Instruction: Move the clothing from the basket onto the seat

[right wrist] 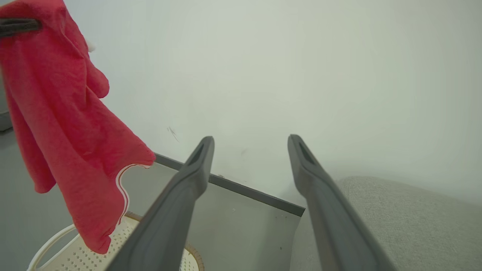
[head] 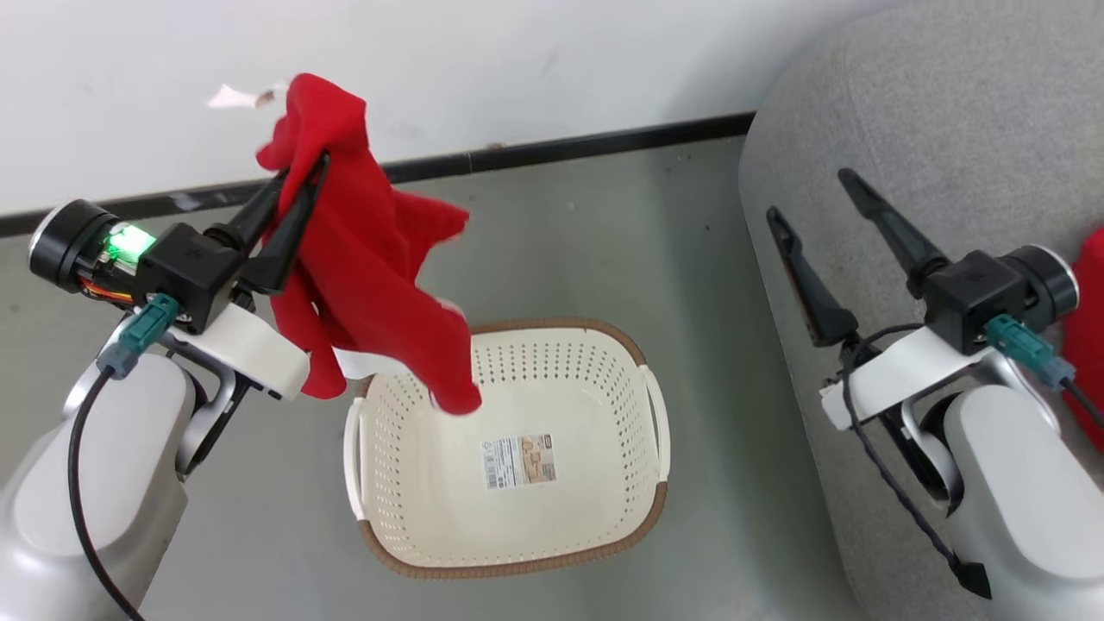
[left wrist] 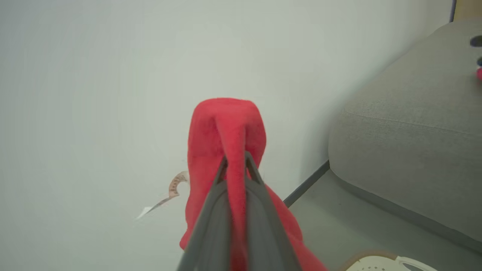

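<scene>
Clothing (head: 371, 276), soft red, droops frm left gripper (head: 304, 172) over perforated basket (head: 517, 569).

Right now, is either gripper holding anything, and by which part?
The left gripper pinches a red garment by a bunched fold near its top; the right gripper is open, empty.

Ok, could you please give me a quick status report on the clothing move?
Left gripper shut on red garment, hanging over basket. Right gripper open, empty, by seat edge. Another red piece already on seat. Nothing seen in the way.
</scene>
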Motion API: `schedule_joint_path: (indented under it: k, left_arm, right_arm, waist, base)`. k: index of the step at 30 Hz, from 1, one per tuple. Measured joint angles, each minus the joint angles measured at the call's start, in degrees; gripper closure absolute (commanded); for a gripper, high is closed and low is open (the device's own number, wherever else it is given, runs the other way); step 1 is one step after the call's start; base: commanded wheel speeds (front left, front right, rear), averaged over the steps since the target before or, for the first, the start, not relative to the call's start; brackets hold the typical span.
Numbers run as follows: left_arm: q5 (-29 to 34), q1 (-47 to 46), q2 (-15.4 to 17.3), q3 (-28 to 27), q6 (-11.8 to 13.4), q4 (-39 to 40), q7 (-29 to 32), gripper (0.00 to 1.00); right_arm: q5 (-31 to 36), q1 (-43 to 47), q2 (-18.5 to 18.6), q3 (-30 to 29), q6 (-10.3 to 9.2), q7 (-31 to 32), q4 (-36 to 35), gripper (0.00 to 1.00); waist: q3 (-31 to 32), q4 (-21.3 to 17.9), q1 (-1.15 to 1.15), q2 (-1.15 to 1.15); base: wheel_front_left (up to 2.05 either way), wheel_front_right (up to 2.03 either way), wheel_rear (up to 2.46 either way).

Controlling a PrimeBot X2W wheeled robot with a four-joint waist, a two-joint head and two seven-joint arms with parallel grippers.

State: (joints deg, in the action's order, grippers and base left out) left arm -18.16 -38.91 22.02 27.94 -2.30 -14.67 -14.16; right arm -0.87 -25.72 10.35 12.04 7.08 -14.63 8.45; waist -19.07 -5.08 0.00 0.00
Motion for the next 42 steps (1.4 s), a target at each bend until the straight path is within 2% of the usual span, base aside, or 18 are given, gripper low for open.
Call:
schedule_joint_path:
  k: [6,12,26,33,42]
  left_arm:
    - [0.55,0.58,0.55,1.75,-1.23,3.05,1.10,1.00]
    - [0.57,0.62,0.15,4.92,-2.92,7.00,3.54,1.00]
    - [-0.67,0.66,-1.26,10.04,-3.98,13.56,8.44,1.00]
    - [-1.92,0.66,-2.09,11.87,-4.42,15.63,11.51,1.00]
    - [-3.55,0.66,-2.74,13.32,-4.43,17.07,15.41,1.00]
  right_arm:
    - [-1.77,1.42,2.03,5.99,0.01,0.00,1.54,0.00]
    - [-6.00,2.10,2.92,16.23,0.00,0.00,1.71,0.00]
    - [-16.29,4.35,3.99,35.62,0.01,0.02,1.57,0.00]
    - [-18.49,3.53,3.59,40.46,0.01,0.02,1.81,0.00]
    - [-18.14,-0.58,0.48,41.54,0.00,0.01,6.43,0.00]
  waist:
    - [3.98,1.12,0.00,0.00]
    - [8.33,2.41,0.00,0.00]
    - [15.61,4.24,0.00,0.00]
    - [18.27,4.85,0.00,0.00]
    - [20.59,5.61,0.00,0.00]
  base:
    - [0.00,0.00,0.00]
    - [0.00,0.00,0.00]
    - [0.00,0.00,0.00]
    - [0.00,0.00,0.00]
    - [0.00,0.00,0.00]
